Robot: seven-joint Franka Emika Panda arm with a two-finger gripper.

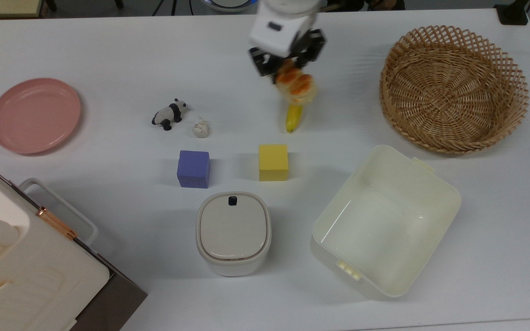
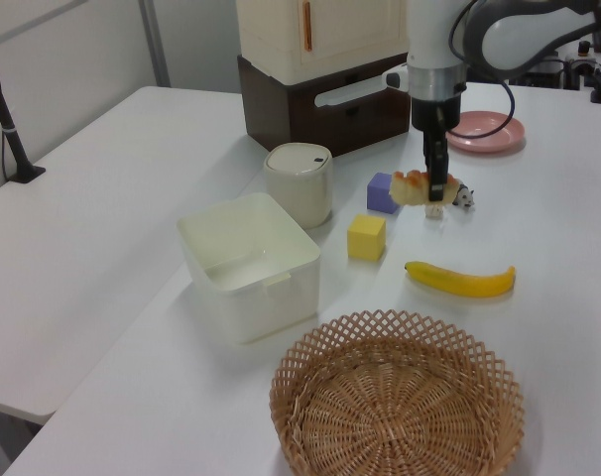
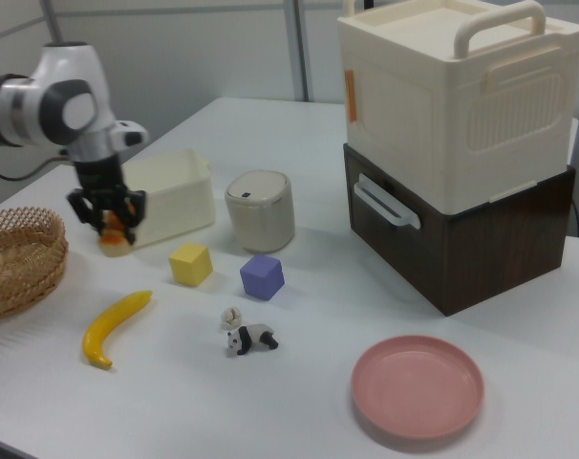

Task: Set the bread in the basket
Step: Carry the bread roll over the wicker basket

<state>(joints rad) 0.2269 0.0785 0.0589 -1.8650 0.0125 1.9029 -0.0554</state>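
Gripper [image 1: 288,69]: fingers pinching the bread [image 1: 295,85], held in the air above the banana [image 2: 460,280], well apart from the basket [image 1: 453,87] on the table [image 1: 108,46].

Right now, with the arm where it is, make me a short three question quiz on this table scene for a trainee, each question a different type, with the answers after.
1. True or false: the bread rests on the table.
2. Multiple choice: what lies inside the basket? A) the banana B) the yellow cube C) nothing
3. Fill in: in the top view, the toy panda stands between the pink plate and the ____ cube's column, just above the purple cube.

Key
1. False: the gripper holds it in the air, above the banana in the top view.
2. C
3. purple
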